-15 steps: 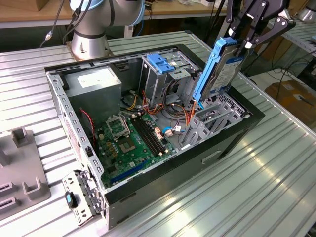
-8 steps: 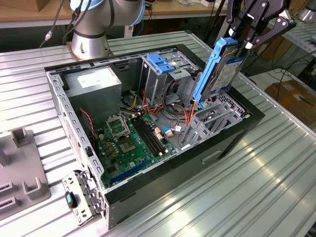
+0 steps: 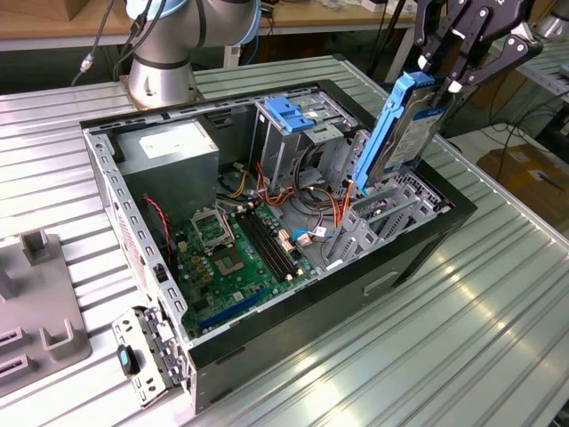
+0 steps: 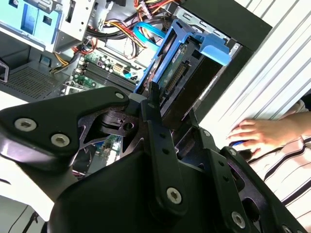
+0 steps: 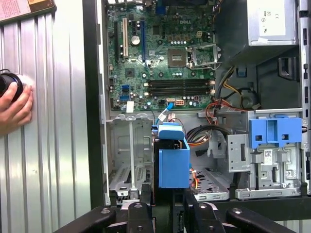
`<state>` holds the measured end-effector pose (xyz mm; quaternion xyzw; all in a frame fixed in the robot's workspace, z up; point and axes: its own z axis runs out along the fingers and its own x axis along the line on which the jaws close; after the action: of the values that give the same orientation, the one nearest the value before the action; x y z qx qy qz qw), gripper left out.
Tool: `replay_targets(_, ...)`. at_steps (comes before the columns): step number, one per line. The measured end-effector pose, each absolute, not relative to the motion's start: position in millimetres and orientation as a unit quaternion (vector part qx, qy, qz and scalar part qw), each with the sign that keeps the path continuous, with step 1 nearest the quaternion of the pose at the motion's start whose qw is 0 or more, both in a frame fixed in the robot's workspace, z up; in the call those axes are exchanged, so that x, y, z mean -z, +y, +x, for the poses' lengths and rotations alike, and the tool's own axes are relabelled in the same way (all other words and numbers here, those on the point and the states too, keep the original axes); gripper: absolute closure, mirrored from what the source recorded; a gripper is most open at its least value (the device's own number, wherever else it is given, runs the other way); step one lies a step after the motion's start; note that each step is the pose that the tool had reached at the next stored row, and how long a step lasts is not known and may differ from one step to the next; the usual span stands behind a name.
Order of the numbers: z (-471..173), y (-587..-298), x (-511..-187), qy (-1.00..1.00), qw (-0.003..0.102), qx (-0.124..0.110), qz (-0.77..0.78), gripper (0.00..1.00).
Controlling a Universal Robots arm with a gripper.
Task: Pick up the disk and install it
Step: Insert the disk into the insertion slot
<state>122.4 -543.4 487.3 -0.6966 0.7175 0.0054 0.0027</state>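
We see the gripper [image 3: 442,82] clamped on the top end of the disk [image 3: 398,133], holding it almost upright over the open computer case [image 3: 356,298], with the disk's lower end down by the grey drive bay [image 3: 373,222]. In the exterior view the disk stands at about two o'clock from the motherboard [image 3: 236,253] and at three o'clock from the blue bracket [image 3: 289,114] on the tall cage. In the first wrist view we see a person's hand [image 5: 14,104] on the ribbed metal table [image 5: 53,145] outside the case.
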Motion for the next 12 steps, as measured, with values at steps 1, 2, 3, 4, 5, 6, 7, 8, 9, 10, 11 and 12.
replay_targets(1, 122, -545, -487, 0.717, 0.003, -0.005, -0.697, 0.65)
replay_targets(2, 122, -547, -487, 0.717, 0.003, -0.005, -0.697, 0.65)
replay_targets(3, 122, -548, -487, 0.717, 0.003, -0.005, -0.697, 0.65)
replay_targets(4, 122, -549, -487, 0.717, 0.003, -0.005, -0.697, 0.65)
replay_targets(5, 122, -552, -487, 0.717, 0.003, -0.005, -0.697, 0.65)
replay_targets(6, 122, -554, -487, 0.717, 0.003, -0.005, -0.697, 0.65)
replay_targets(7, 122, -556, -487, 0.717, 0.003, -0.005, -0.697, 0.65)
replay_targets(8, 122, -557, -487, 0.717, 0.003, -0.005, -0.697, 0.65)
replay_targets(9, 122, -558, -486, 0.717, 0.003, -0.005, -0.697, 0.65)
replay_targets(10, 122, -558, -485, 0.717, 0.002, -0.005, -0.697, 0.65)
replay_targets(11, 122, -559, -485, 0.717, 0.002, -0.005, -0.697, 0.65)
replay_targets(12, 122, -561, -483, 0.717, 0.003, -0.005, -0.697, 0.65)
